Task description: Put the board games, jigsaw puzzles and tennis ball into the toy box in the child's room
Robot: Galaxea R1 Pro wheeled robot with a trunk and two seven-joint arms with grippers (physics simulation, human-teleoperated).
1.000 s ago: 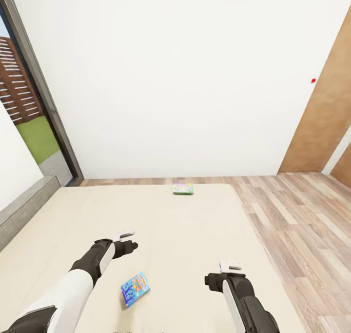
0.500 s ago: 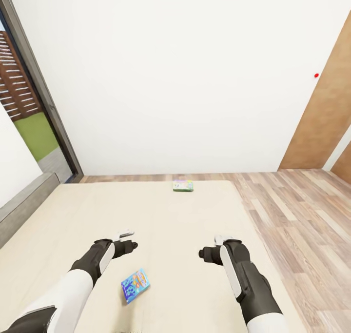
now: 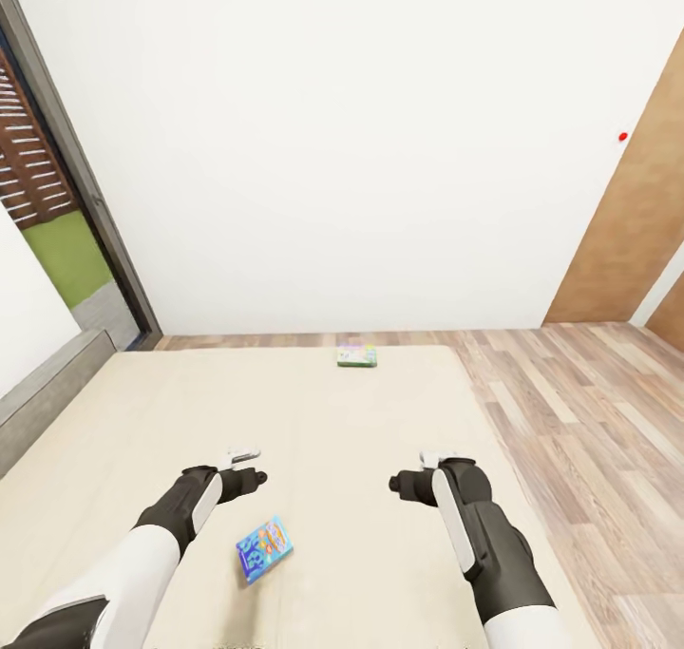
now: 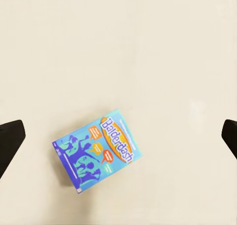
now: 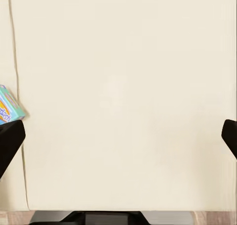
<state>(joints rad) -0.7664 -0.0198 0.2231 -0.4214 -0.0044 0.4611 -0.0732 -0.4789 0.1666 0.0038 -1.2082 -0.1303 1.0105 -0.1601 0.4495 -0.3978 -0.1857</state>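
Each arm had a white upper segment, a dark grey forearm with a white side panel, and a black gripper mount topped by a small white block.

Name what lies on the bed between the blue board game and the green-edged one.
Nothing: in the head view, only bare beige mattress separates the blue board game from the green-edged one.
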